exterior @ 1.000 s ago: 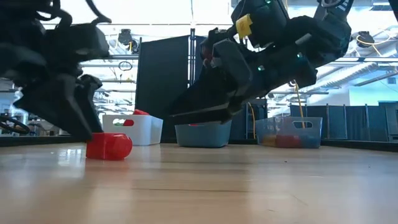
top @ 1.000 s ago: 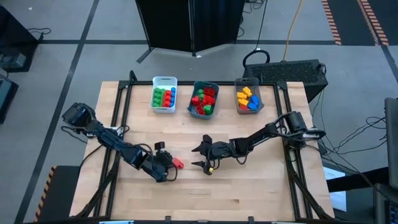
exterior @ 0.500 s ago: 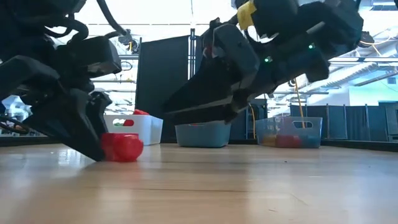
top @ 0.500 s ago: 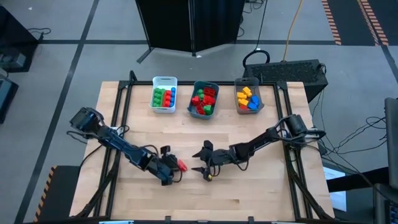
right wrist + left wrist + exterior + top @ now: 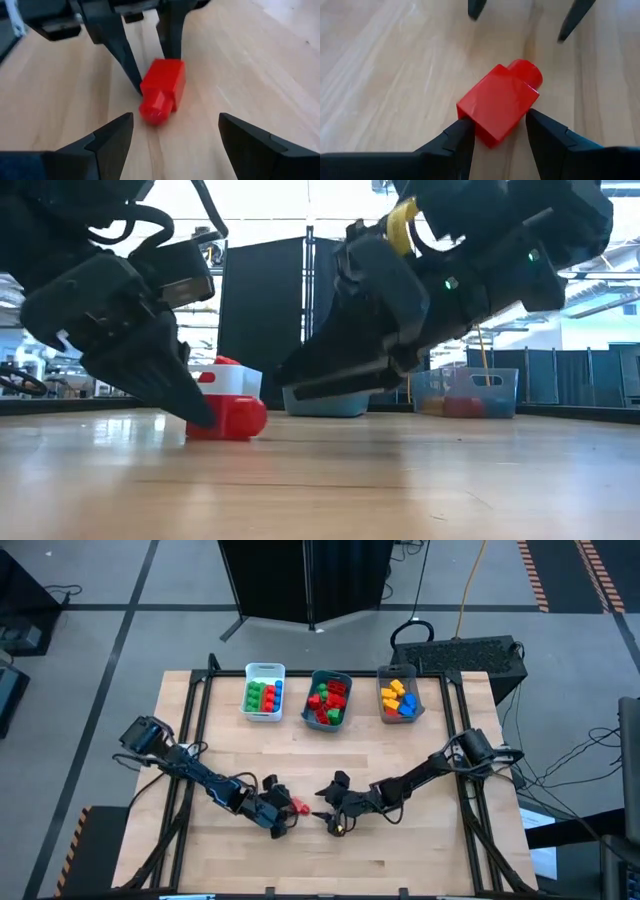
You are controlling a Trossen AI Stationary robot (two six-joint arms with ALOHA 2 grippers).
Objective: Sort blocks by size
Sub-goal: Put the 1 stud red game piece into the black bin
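Gripping red block (image 5: 498, 106) — left gripper (image 5: 495, 131), right gripper (image 5: 172, 131) spread wide

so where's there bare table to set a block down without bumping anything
Bare wood runs between the three bins, white bin, teal bin and grey bin, and the arms below them. The near strip of the table is also free. Crowded: the near centre, where the left end effector grips the red block and the open right end effector faces it.

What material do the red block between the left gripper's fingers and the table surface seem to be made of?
The red block looks like smooth, glossy moulded plastic: it shows soft highlights and a rounded stud. The table appears to be light wood, probably varnished: grain lines and plank seams run across it.
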